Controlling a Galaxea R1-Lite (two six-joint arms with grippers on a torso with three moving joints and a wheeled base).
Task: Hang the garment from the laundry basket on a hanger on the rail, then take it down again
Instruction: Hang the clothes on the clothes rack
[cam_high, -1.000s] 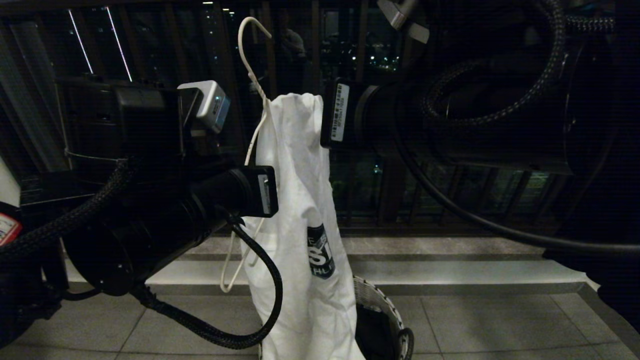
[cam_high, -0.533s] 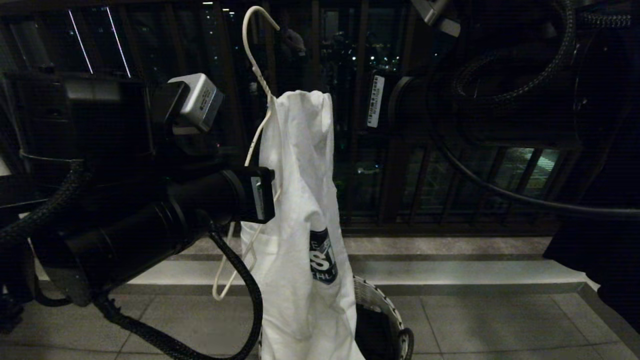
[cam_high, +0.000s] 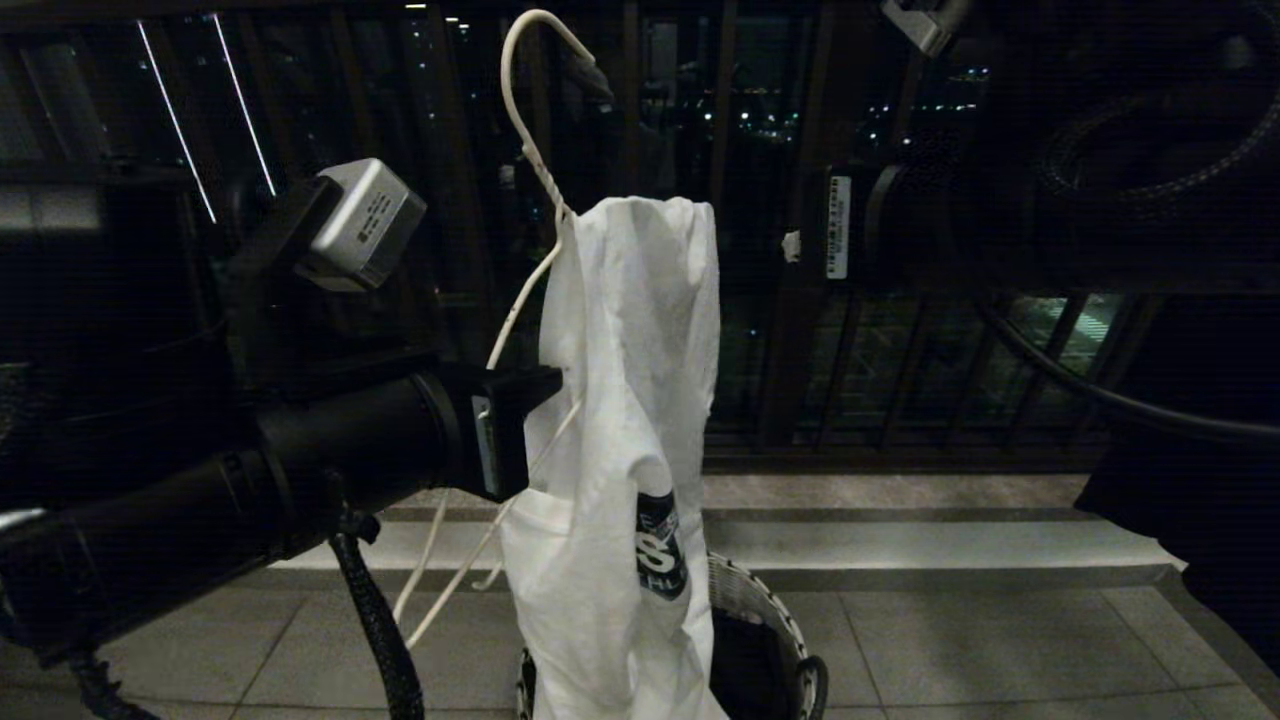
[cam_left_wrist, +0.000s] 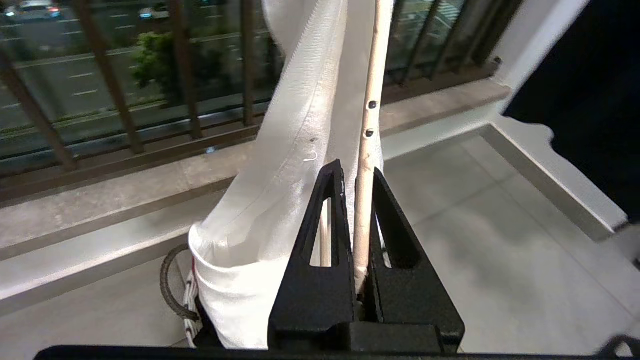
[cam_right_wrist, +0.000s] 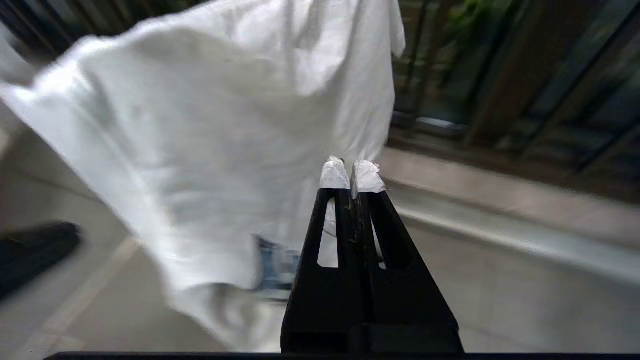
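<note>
Black left tool (cam_left_wrist: 361, 200) is clamped on your thin white wire hanger (cam_high: 535, 165), keeping the white printed T-shirt (cam_high: 625, 430) draped above the woven white basket (cam_high: 765, 620); right tool (cam_right_wrist: 351, 172), pinched together, holds nothing.

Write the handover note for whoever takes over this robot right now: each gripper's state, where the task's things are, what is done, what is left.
Left gripper: shut on the thin white wire hanger, holding it up in front of the dark railing.
Right gripper: shut, empty, close beside the shirt.
White short-sleeved T-shirt with the dark blue chest print: draped partly over the hanger, its hem reaching down at the small round white woven basket on the tiled floor.
Done: shirt out of the basket and partly on the hanger.
Left: the hook is free and no rail is in view; whether this comes before hanging or after taking down cannot be told.
</note>
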